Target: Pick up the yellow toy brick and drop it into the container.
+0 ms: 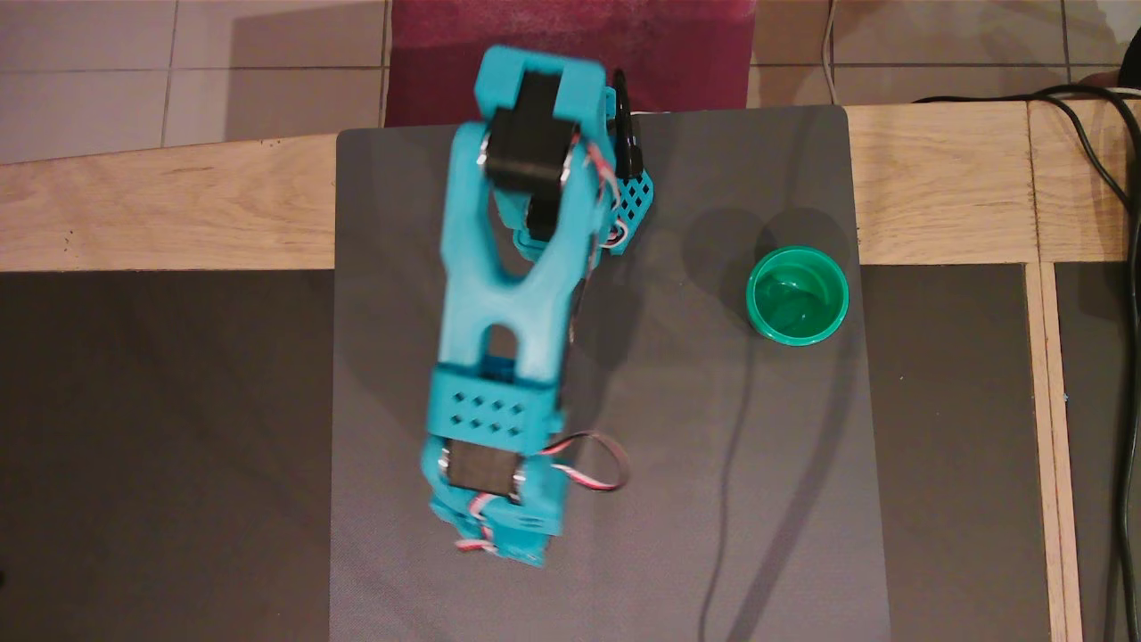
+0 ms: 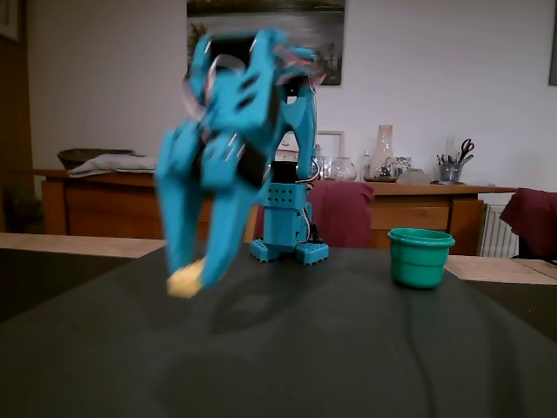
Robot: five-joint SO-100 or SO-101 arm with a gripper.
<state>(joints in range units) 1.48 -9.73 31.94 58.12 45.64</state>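
Arm: all teal/cyan printed plastic, matte. Long link forked, w/ Y-shaped cutout & oval slot near lower end in overhead view. Black servo blocks set into joints, silver screw heads at their sides. Wrist housing has perforated panel, two rows of diamond holes. Red/white/black servo leads loop out beside wrist; more of same by shoulder. Base teal, stepped feet w/ small holes, lattice-pattern plate in overhead view. Gripper: two long tapered teal fingers, blurred in fixed view, detail unclear there.
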